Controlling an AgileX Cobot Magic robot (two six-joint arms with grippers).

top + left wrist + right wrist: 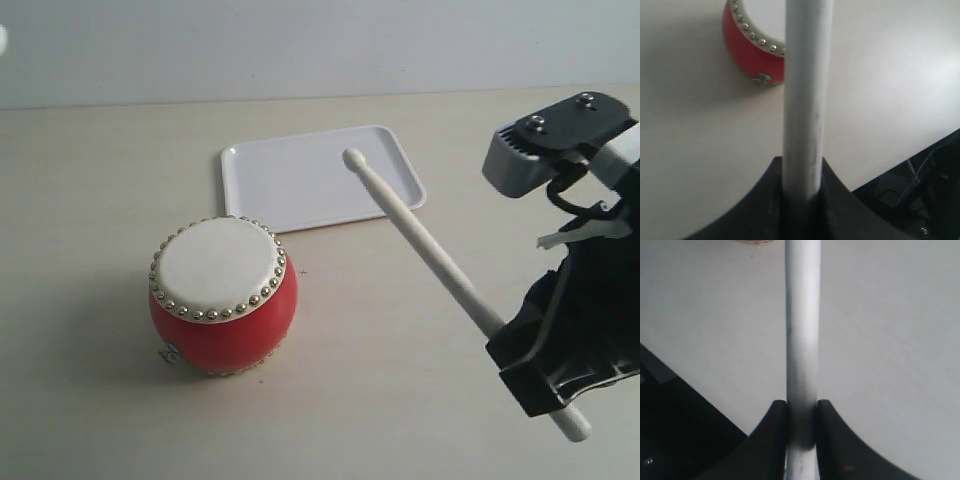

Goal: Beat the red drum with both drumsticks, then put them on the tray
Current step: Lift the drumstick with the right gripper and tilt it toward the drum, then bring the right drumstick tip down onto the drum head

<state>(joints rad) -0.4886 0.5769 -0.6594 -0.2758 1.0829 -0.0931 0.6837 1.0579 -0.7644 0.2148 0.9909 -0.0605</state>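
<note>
A pale counter is running back to a plain grey wall. The red drum is standing upright on it, skin facing up. The white tray is lying flat just behind the drum, apart from it. The right hand is hanging well to the drum's right, clenching one drumstick near its butt. That stick is slanting away behind the drum's right side, clear of the drum. The left hand is showing only in its wrist view, grasping the second drumstick, with the shaft crossing in front of the drum's studded rim.
</note>
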